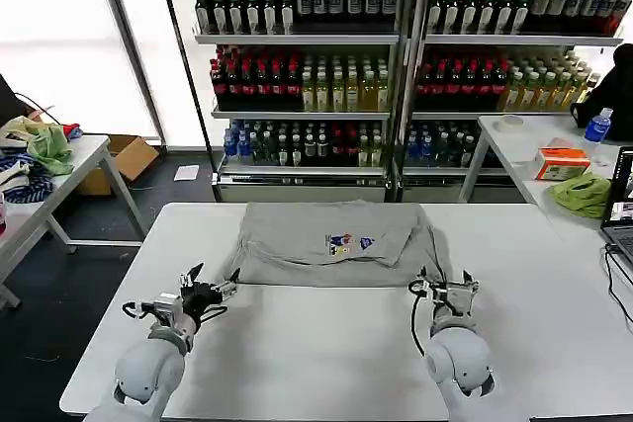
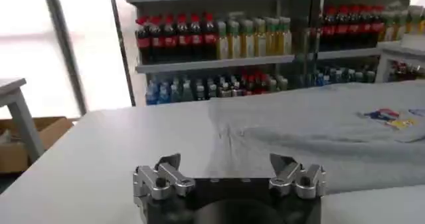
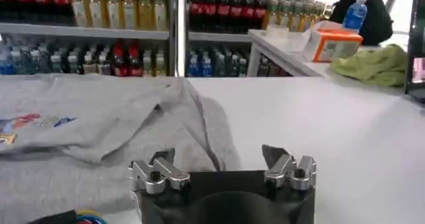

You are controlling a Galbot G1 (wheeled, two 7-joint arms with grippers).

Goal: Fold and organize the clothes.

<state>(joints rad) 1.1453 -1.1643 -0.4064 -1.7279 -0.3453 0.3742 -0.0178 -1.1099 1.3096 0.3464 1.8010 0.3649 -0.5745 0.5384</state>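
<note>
Shelves of bottled drinks back a white table (image 1: 326, 363); the grey shirt (image 1: 336, 244) lies partly folded toward its far edge. Left gripper (image 1: 210, 294) and right gripper (image 1: 445, 291) sit wide-fingered at its near corners, probably ready to pinch them.

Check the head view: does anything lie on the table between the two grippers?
No. Between the left gripper and the right gripper the head view shows bare white table; the grey shirt lies just beyond that stretch.
</note>
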